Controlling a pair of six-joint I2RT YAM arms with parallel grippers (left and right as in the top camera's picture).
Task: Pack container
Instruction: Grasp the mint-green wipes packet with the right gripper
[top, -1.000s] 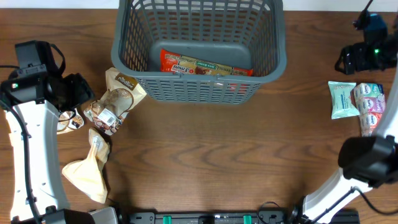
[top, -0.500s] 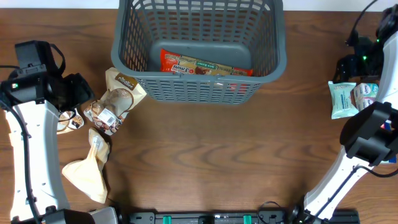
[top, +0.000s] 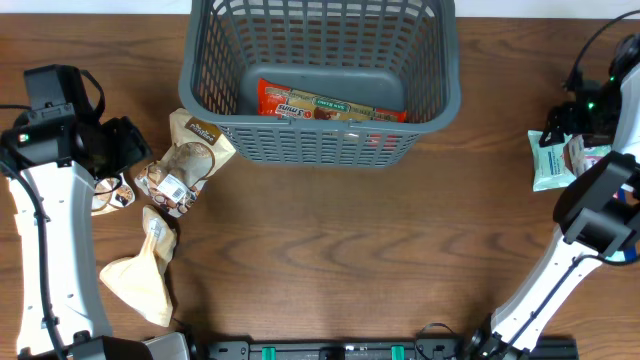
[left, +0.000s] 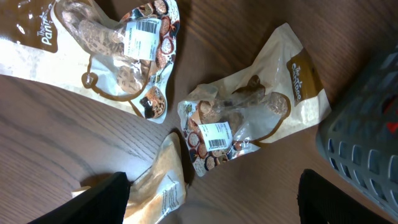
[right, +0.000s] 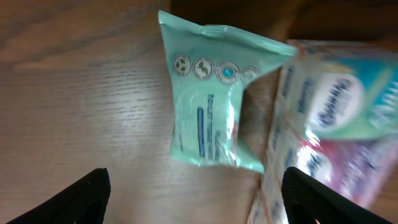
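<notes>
Grey slotted container (top: 320, 142) holds a glossy red packet (top: 330, 104); left gripper (left: 227, 199), right gripper (right: 202, 199) apparently spread empty.

Brown wood-grain table (top: 330, 250) — evenly lit, pale strip (top: 100, 6) beyond far edge

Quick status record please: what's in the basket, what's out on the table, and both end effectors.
basket: upright, top centre of the table
inside basket: one red packet, lying flat
left of basket: three cream snack packets, on the table
far right: mint packet beside a pink packet, on the table
left end effector: open, over the snack packets, holding nothing
right end effector: open, over the mint packet, holding nothing
</notes>
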